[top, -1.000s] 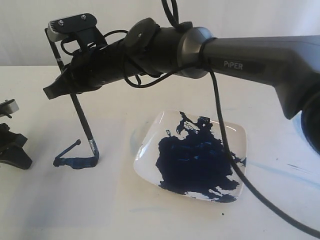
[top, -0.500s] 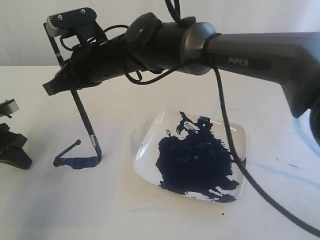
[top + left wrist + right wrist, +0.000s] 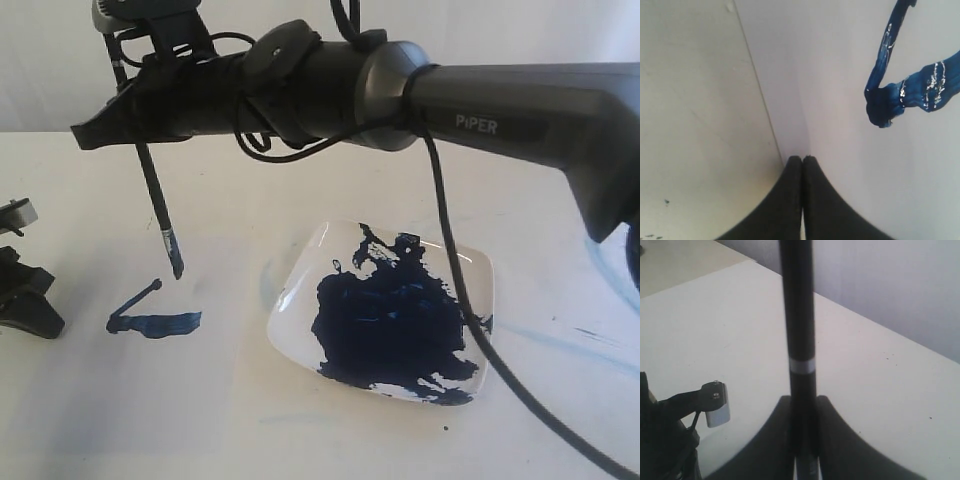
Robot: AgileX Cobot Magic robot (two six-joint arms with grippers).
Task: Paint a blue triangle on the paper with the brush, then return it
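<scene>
My right gripper (image 3: pixel 100 130) reaches across to the left and is shut on the black brush (image 3: pixel 155 195), which hangs nearly upright. Its blue tip (image 3: pixel 177 268) is off the paper (image 3: pixel 150 365), above the blue triangle marks (image 3: pixel 152 322). These are a thick bar and a thin slanted stroke that meet at one corner. In the right wrist view the brush handle (image 3: pixel 797 315) with its silver band stands between the right gripper's (image 3: pixel 804 401) jaws. My left gripper (image 3: pixel 802 158) is shut and empty, low over the paper (image 3: pixel 840 75) beside the blue strokes (image 3: pixel 910 90). The left gripper (image 3: pixel 22 295) also shows at the exterior view's left edge.
A white square dish (image 3: pixel 300 275) with a dark-blue paint pool (image 3: pixel 390 320) sits right of the strokes. The right arm's black cable (image 3: pixel 490 360) droops across the dish. Faint light-blue smears (image 3: pixel 560 340) mark the table on the right. The left arm (image 3: pixel 670 440) shows to the left of the brush.
The brush tip was touching the paper at the bar's right end. The right gripper has since risen and shifted slightly left, lifting the tip clear. The left gripper has not moved.
</scene>
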